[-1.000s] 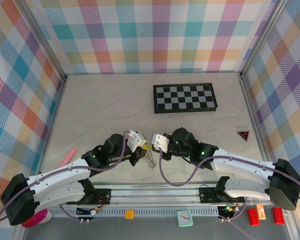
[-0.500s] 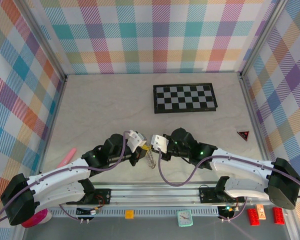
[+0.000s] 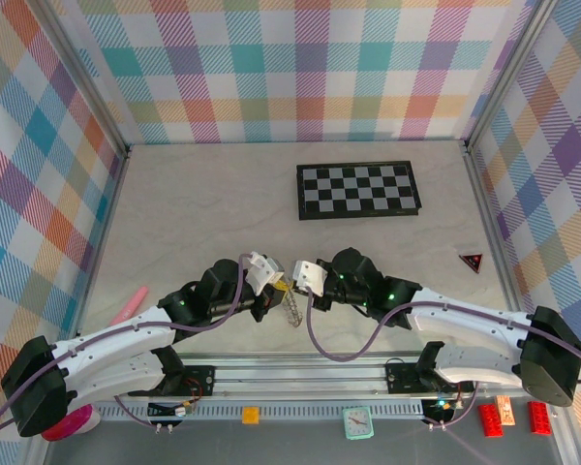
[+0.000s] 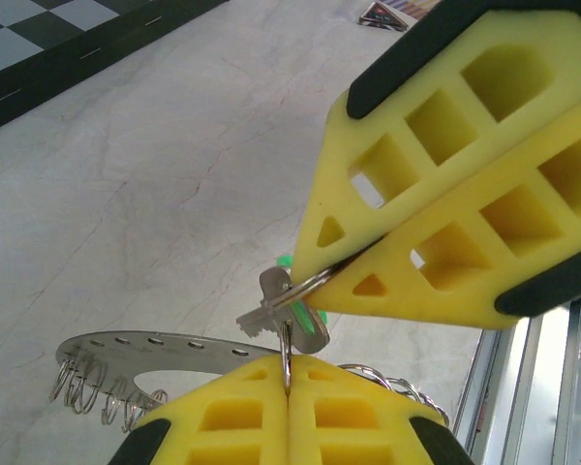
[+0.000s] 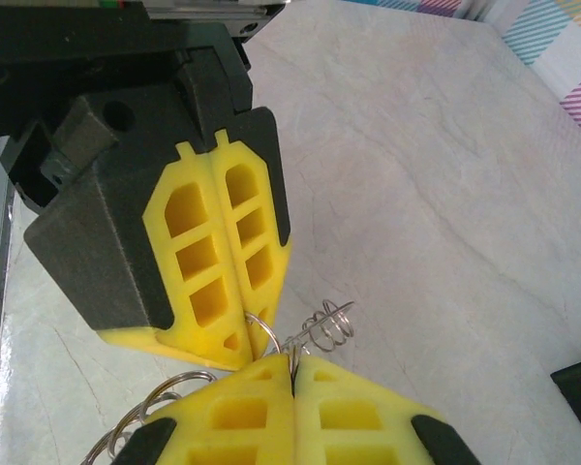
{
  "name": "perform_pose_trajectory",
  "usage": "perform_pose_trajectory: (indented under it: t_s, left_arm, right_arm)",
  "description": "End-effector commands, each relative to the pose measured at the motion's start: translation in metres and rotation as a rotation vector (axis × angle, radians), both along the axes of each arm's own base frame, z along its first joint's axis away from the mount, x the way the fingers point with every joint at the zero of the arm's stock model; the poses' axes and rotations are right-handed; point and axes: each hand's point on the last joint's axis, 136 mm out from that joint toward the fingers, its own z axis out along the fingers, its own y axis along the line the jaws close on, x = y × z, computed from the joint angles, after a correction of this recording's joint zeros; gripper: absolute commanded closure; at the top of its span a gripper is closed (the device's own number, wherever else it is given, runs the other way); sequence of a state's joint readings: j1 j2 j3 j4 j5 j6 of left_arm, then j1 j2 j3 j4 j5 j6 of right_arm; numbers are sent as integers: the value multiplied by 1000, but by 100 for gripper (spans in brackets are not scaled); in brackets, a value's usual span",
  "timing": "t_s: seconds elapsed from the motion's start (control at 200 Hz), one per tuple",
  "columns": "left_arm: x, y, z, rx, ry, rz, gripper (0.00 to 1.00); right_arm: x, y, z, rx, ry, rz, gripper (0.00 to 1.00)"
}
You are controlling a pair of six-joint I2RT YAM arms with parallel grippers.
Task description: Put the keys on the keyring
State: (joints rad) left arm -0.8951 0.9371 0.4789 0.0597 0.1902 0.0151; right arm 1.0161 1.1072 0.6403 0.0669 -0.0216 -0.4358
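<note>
Pale marbled table (image 3: 203, 213) lies under me, with plaid walls around it. Almost nothing changes from one second ago: both my pincers stay tip to tip near the front edge, and only my right forearm shifts a very little. My left pincer (image 4: 287, 380) is fully closed on a thin wire loop of the keyring (image 4: 145, 347). My right pincer (image 5: 292, 373) is closed too, and it pinches the key's own small ring. The flat grey part of the keyring hangs below my fingers; whether it touches the table I cannot tell. One key (image 4: 276, 312), with silver blade and green head, sits at this loop between the two tips. I cannot tell if it is already threaded. I think this stillness means the fine threading step goes on, and the task is not finished
</note>
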Motion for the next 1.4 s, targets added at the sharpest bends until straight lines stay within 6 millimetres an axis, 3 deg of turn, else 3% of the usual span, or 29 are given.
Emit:
perform_pose_trajectory:
  t_s: [0.0,1.395]
  left_arm:
    - [0,-7,13,-56,-34,-13,100]
    - [1,-9,16,-59,-40,-18,100]
  right_arm:
    - [-3,0,10,18,-34,17,100]
    - [-27,11,-3,-14,61,153,100]
